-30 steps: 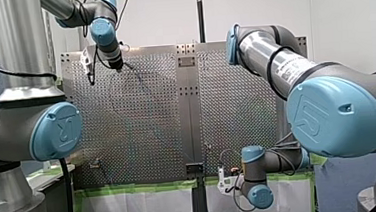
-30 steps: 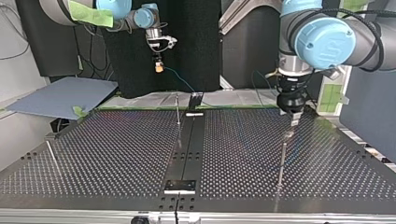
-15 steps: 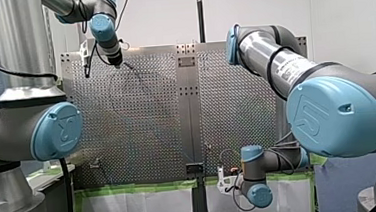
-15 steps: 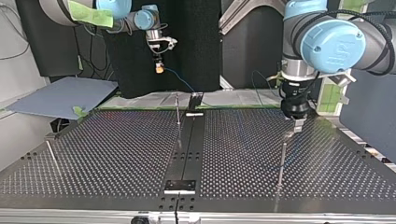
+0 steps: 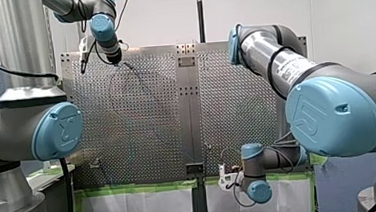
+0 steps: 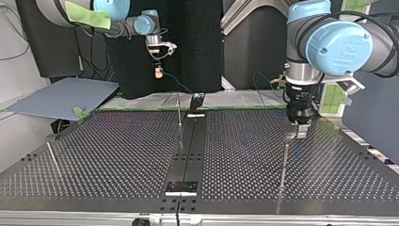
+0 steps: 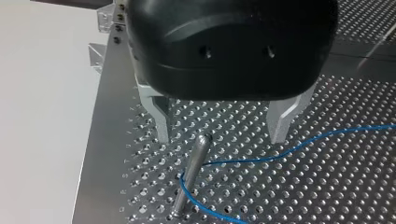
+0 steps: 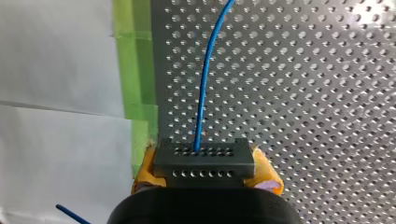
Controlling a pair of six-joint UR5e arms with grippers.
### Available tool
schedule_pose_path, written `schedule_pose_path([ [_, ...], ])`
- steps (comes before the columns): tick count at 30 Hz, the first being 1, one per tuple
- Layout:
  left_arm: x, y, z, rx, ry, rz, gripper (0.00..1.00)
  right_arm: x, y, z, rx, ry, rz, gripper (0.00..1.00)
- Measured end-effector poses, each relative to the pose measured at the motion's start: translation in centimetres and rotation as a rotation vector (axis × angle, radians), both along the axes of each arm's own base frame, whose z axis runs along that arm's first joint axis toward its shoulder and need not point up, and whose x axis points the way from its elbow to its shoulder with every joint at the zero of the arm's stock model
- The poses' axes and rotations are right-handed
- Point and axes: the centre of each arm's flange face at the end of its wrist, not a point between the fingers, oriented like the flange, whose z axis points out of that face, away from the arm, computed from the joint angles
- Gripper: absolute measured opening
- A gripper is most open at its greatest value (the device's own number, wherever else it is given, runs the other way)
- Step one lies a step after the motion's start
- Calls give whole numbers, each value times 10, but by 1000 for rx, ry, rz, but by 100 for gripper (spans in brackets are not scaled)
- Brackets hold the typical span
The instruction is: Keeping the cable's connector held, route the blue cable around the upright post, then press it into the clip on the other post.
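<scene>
Perforated metal worktop (image 5: 142, 119), green tape (image 8: 135, 70) along 1 edge, white sheeting (image 8: 56, 70) beyond it. 2 arms reach over it.

Right claw (image 8: 205, 170): yellow pads (image 8: 268, 176) clamped on the black connector (image 8: 204, 156), 1 pad on each side. The blue cable (image 8: 205, 79) leaves the connector's face and runs out over the worktop. In the top view this claw (image 6: 159, 73) hangs at the upper left of the frame, above the worktop's edge nearest the arms and well clear of the surface.

Left claw (image 7: 219, 135): 2 metal fingers (image 7: 161, 116) spread wide, gripping nothing. An upright post (image 7: 194, 172) stands just ahead of it, its rounded tip between the fingers. The cable comes in from 1 side, meets the post and curls round it near the base. In the top view this claw (image 6: 301, 130) sits right of centre, just above the post (image 6: 283, 160).

Another thin post (image 6: 179, 110) stands at centre frame in the top view. Whether it carries the clip, I cannot tell.
</scene>
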Motion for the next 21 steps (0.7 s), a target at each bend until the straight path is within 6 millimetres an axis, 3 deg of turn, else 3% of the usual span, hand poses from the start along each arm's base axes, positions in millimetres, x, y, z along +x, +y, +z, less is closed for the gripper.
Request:
schedule_pose_path([
  [7, 0, 0, 0, 63, 9, -10, 100, 2, -12, 17, -26, -24, 8, 0],
  [21, 1, -1, 1, 51, -2, -24, 100, 0, -14, 19, -20, -27, 8, 0],
])
